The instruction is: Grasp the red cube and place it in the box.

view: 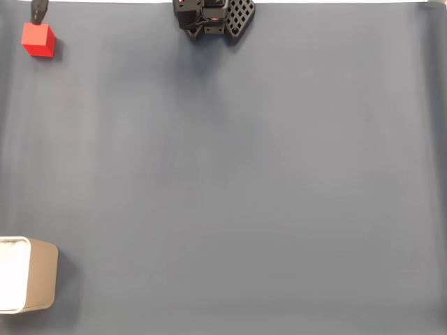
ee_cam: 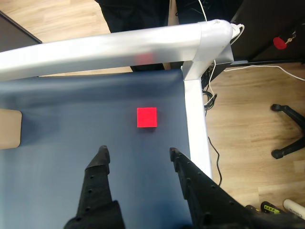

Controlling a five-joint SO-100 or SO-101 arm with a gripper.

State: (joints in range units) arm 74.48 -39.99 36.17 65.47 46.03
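The red cube lies on the dark blue mat near the top left corner in the fixed view. In the wrist view the red cube sits ahead of my gripper, a little beyond the gap between the two black fingers. The jaws stand open and hold nothing. The box, tan outside and white inside, stands at the bottom left edge of the fixed view, cut off by the frame. A tan piece of the box shows at the left edge of the wrist view.
The arm's black body sits at the top edge of the fixed view. A small dark object is just above the cube. Silver-taped table edges meet at a corner close behind and right of the cube. An office chair base stands on the wooden floor.
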